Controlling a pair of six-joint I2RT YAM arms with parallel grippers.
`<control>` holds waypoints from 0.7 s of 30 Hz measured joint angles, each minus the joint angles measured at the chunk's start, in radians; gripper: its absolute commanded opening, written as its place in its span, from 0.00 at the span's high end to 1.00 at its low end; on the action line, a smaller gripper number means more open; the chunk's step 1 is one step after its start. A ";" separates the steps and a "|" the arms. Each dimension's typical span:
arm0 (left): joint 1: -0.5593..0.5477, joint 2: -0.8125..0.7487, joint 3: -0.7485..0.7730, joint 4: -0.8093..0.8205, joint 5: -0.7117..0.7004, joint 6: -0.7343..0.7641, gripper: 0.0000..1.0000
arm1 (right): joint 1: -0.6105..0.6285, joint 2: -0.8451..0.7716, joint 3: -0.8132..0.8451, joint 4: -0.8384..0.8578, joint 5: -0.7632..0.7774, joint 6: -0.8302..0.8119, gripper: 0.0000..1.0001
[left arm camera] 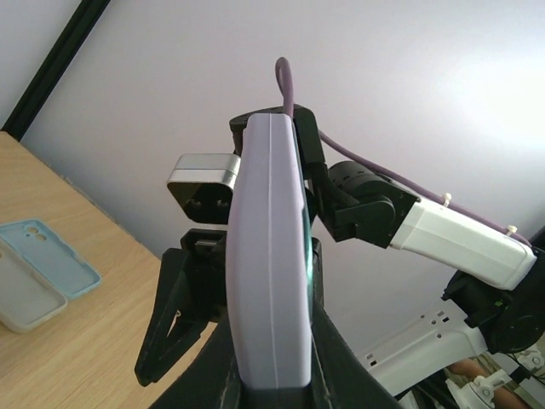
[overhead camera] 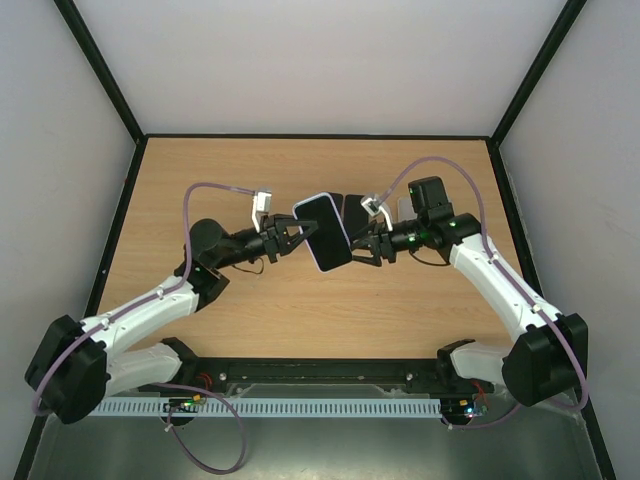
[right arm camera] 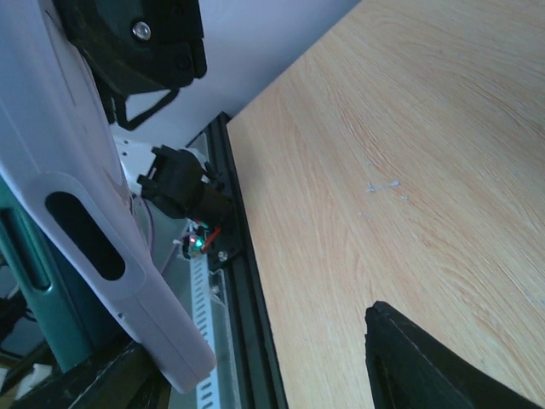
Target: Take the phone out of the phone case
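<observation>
One cased phone (overhead camera: 322, 232) clamped in left tool (overhead camera: 299, 237); right tool (overhead camera: 364, 245) alongside, spread.

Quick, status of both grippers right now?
Left gripper: closed on the cased phone, held above the table.
Right gripper: open, fingers wide apart, one at the case edge, not clamping.

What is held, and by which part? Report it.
The cased phone: left hand pinches the long edge facing it. Right hand is open, holding nothing.
</observation>
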 measured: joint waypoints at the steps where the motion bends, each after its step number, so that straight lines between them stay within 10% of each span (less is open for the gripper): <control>1: 0.000 0.006 0.000 0.017 0.002 -0.003 0.97 | -0.001 0.000 0.000 0.013 -0.011 0.013 0.40; 11: -0.029 0.085 0.035 0.093 0.050 -0.020 0.97 | -0.010 -0.015 0.000 0.176 -0.111 0.150 0.44; 21: -0.033 0.105 0.098 0.059 0.026 0.004 0.96 | -0.020 -0.056 -0.001 0.299 -0.185 0.297 0.95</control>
